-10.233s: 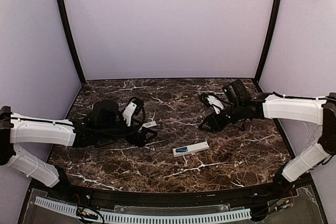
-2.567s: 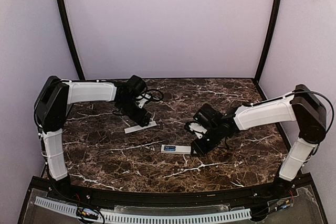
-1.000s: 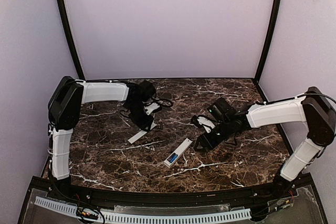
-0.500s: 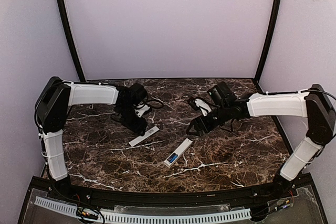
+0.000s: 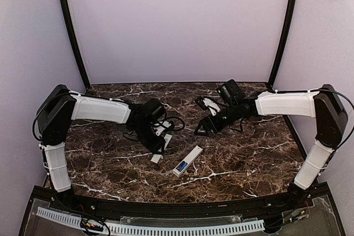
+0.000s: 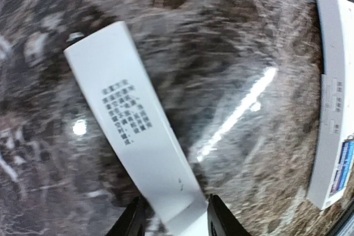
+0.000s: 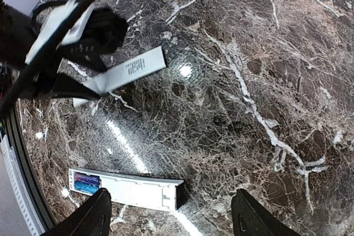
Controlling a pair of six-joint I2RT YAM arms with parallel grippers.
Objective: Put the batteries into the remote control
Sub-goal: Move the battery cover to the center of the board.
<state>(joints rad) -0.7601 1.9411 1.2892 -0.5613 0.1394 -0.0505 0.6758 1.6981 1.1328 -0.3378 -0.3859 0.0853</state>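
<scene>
right gripper (image 7: pixel 172 214) gapes empty, left gripper (image 6: pixel 174 222) straddles the cover (image 6: pixel 127 131), grip unclear | remote control (image 5: pixel 191 157) flat on the table (image 5: pixel 249 158), two batteries (image 5: pixel 181 166) seated | likely light, stiff, slick; you pinch its long edges

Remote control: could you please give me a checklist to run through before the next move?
1. Blue battery seated in the remote control: ok.
2. Both batteries in: ok; they sit side by side.
3. Cover pinched at its end in the left gripper: ok.
4. Cover lined up over the remote control: not ok; it lies apart from it, at an angle.
5. Right gripper open and empty: ok.
6. Remote control steadied: not ok; it lies free on the table.
</scene>
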